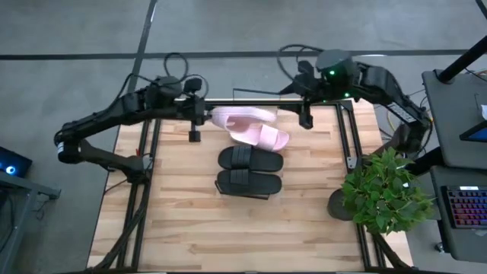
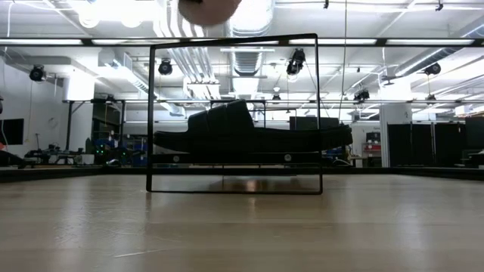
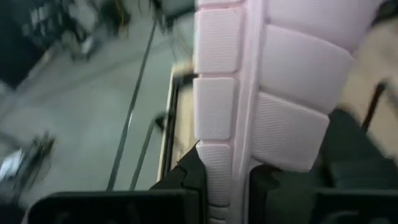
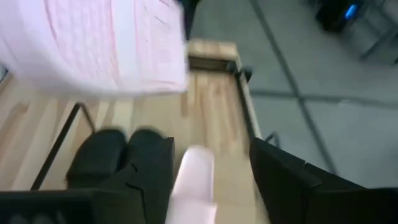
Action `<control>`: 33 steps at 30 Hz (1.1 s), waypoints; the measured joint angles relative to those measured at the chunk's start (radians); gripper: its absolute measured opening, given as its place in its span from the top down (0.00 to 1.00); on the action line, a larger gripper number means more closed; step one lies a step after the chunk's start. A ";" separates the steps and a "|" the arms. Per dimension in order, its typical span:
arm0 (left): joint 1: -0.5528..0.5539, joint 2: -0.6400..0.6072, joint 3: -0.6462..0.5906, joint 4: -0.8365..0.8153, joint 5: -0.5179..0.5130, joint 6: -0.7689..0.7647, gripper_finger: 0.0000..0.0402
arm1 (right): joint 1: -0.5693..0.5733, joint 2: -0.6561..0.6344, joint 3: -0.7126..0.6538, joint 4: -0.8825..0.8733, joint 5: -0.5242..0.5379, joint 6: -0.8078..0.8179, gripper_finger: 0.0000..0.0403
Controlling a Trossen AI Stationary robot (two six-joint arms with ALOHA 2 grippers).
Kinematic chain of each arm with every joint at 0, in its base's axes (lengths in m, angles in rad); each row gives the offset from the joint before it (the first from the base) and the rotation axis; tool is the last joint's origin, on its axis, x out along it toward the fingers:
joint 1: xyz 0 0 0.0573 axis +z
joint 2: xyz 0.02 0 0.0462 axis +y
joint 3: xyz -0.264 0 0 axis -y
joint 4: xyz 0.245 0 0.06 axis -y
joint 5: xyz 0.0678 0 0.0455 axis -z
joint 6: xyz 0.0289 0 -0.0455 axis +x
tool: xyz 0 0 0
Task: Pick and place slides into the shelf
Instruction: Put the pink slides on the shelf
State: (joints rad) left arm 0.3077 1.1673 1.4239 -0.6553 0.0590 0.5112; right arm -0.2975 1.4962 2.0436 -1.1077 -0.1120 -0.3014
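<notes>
My left gripper (image 1: 199, 116) is shut on a pale pink slide (image 1: 243, 116) and holds it in the air over the table's far part. That slide shows sole-up in the left wrist view (image 3: 273, 68) and at the low view's top edge (image 2: 212, 7). The second pink slide (image 1: 262, 137) lies on the wood below it. Two black slides (image 1: 251, 158) (image 1: 249, 183) lie side by side nearer the middle. The shelf's black wire frame (image 2: 151, 113) stands upright in the low view, with the black slides (image 2: 242, 136) seen through it. My right gripper (image 1: 306, 116) is open near the far right and touches nothing. The lying pink slide's end (image 4: 193, 177) shows between its fingers. My left gripper pinches the pink slide's sole at one end (image 3: 224, 168) between its two fingers (image 3: 189, 177), coming level from the table's left. The slide reaches away from the fingers toward the right, lifted clear of the table, with its ribbed underside facing the wrist camera.
A potted green plant (image 1: 384, 190) stands at the table's right near corner. Black frame rails (image 1: 350, 137) run along the table's right and left sides. Bare wood (image 1: 228, 236) lies toward the near edge. A keyboard (image 1: 466, 207) sits off the table to the right.
</notes>
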 joint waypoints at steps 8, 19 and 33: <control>0.014 -0.157 -0.212 0.426 0.045 -0.002 0.92 | 0.012 -0.094 -0.186 0.287 -0.020 -0.098 0.50; 0.090 -0.172 -0.454 1.018 0.100 -0.245 0.92 | 0.011 -0.151 -0.593 0.915 -0.132 -0.214 0.50; 0.105 -0.025 -0.460 1.329 0.283 -0.351 0.92 | -0.008 -0.144 -0.664 1.168 -0.232 -0.155 0.50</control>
State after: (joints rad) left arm 0.4129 1.1423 0.9638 0.6733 0.3422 0.1598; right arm -0.3057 1.3521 1.3793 0.0601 -0.3436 -0.4561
